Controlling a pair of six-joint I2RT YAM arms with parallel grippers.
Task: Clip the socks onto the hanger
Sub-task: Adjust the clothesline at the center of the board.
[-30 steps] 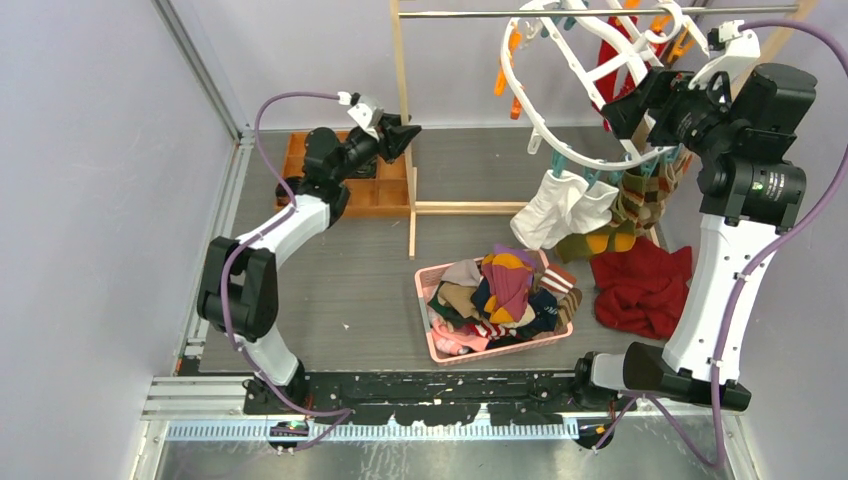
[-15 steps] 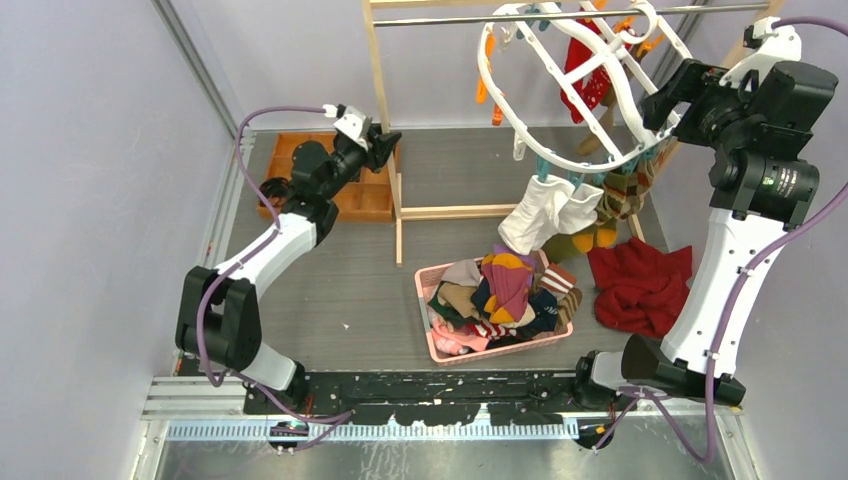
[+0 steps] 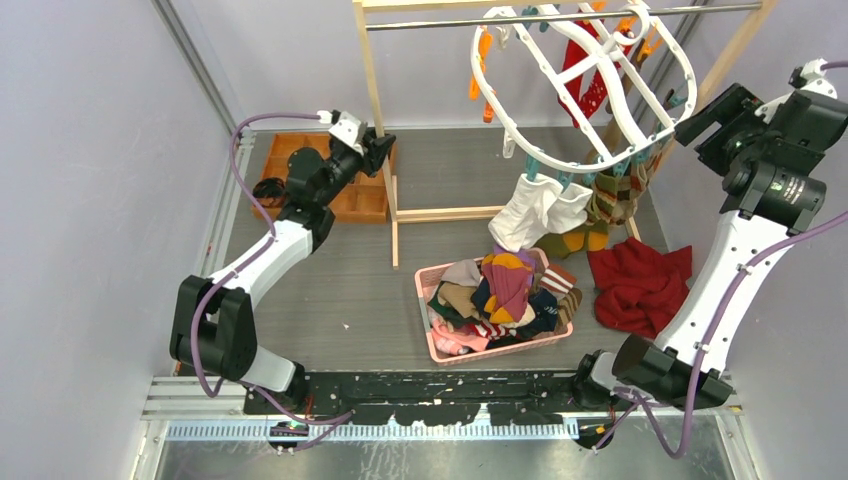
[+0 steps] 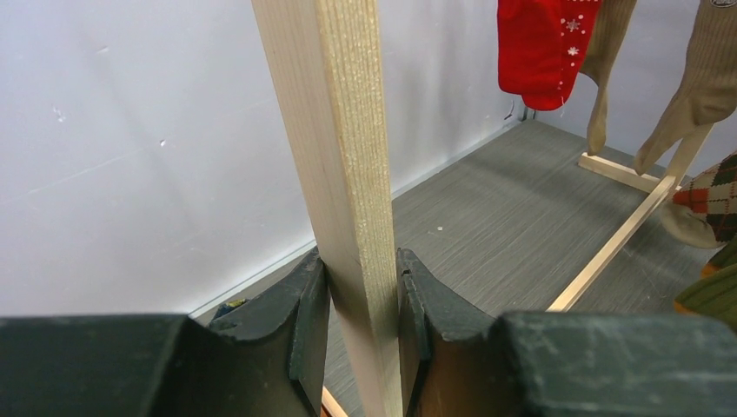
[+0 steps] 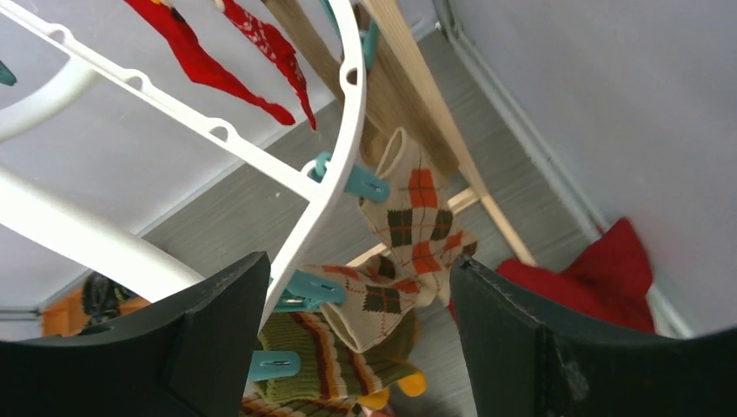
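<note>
The hanger (image 3: 482, 95), a white oval ring with teal and orange pegs, hangs tilted from the rack's metal rail. Socks are clipped to its lower rim: a white one (image 3: 535, 205), a striped one and an argyle one (image 3: 620, 190); red ones (image 3: 590, 80) hang from its far side. More socks (image 3: 505, 290) lie heaped in a pink basket. My left gripper (image 3: 378, 150) is shut on the rack's wooden post (image 4: 339, 130), one pad on each side of it. My right gripper (image 3: 715, 120) stands open just right of the hanger. Its wrist view looks between the fingers at the hanger's rim (image 5: 348, 130) and the argyle sock (image 5: 417, 234) beyond; nothing is gripped.
The pink basket (image 3: 425, 300) sits in the table's middle, with a crumpled red cloth (image 3: 640, 285) to its right. An orange wooden tray (image 3: 360, 200) lies behind my left arm. The rack's floor bar (image 3: 450, 211) runs across the table, and walls close both sides.
The rack and hanger have slid left with my left gripper holding the post. My right gripper has drawn back to the right, away from the hanger's rim, its jaws a little narrower.
</note>
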